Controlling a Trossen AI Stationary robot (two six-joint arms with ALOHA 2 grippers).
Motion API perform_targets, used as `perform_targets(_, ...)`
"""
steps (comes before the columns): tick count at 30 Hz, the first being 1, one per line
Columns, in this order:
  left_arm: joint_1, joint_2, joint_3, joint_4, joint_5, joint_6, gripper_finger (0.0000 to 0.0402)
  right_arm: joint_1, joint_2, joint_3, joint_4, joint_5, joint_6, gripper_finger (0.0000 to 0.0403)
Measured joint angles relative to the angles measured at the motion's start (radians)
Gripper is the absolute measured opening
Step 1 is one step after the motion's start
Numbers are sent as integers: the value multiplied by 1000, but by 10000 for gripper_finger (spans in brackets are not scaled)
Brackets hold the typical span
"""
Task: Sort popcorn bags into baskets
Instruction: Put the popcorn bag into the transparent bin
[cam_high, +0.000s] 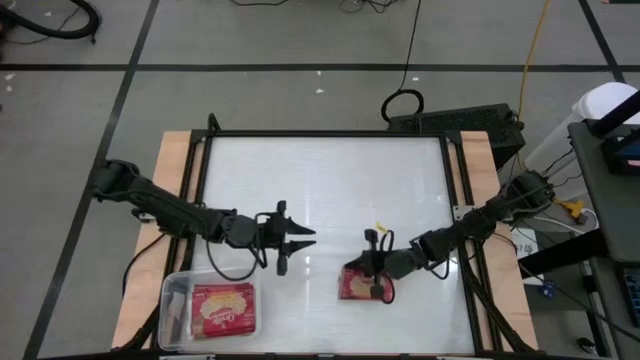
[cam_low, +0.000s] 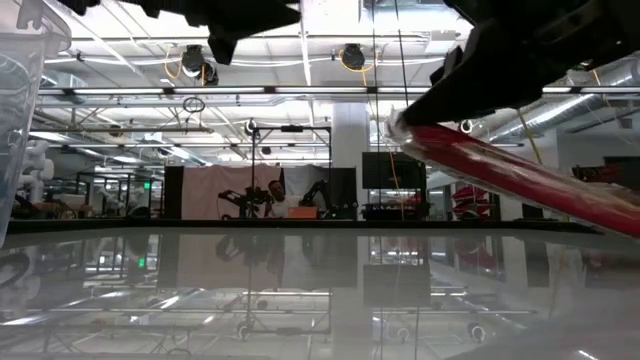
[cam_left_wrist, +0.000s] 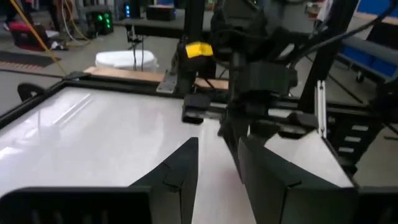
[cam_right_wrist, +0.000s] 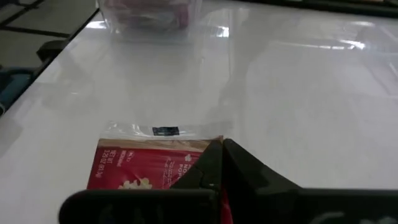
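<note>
the high view alone takes in the whole table (cam_high: 330, 180): the clear tub (cam_high: 176, 312) sits at the front left corner with a red popcorn bag (cam_high: 224, 307) lying flat inside it, well behind and to the side of the left gripper (cam_high: 297, 243). that gripper hovers over bare table with its fingers a narrow way apart and nothing between them; the left arm reaches in low from the left edge, stretched nearly level.

the right gripper (cam_high: 378, 268) is closed on a second popcorn bag (cam_high: 357, 284), pinching it near one edge. the right arm slants in from the right rail, elbow bent, wrist turned toward the left gripper.

only the low view shows that this bag (cam_low: 520, 175) is tilted, one end hanging down from the closed fingers. only the right wrist view shows its clear sealed end (cam_right_wrist: 163, 131) just ahead of the fingertips, with the tub (cam_right_wrist: 149, 18) far beyond them.
</note>
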Motion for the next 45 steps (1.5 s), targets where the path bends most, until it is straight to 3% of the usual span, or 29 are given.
perform_targets(5,5,59,0,48,0,16,118,-24,-42,1,12,4,-46,0)
perform_targets(11,-3,108,0,108,-3,114,126,-50,-153,1,23,124,-120,0)
perform_targets(17,-11,110,0,123,-52,129,188,-59,-237,1,33,209,-196,0)
perform_targets(25,10,110,0,72,-62,103,259,-85,-258,1,68,213,-251,0)
perform_targets(38,14,110,0,19,-61,103,207,-118,-273,1,159,213,-322,0)
perform_targets(45,4,110,0,56,-136,130,200,-118,-346,1,174,214,-356,0)
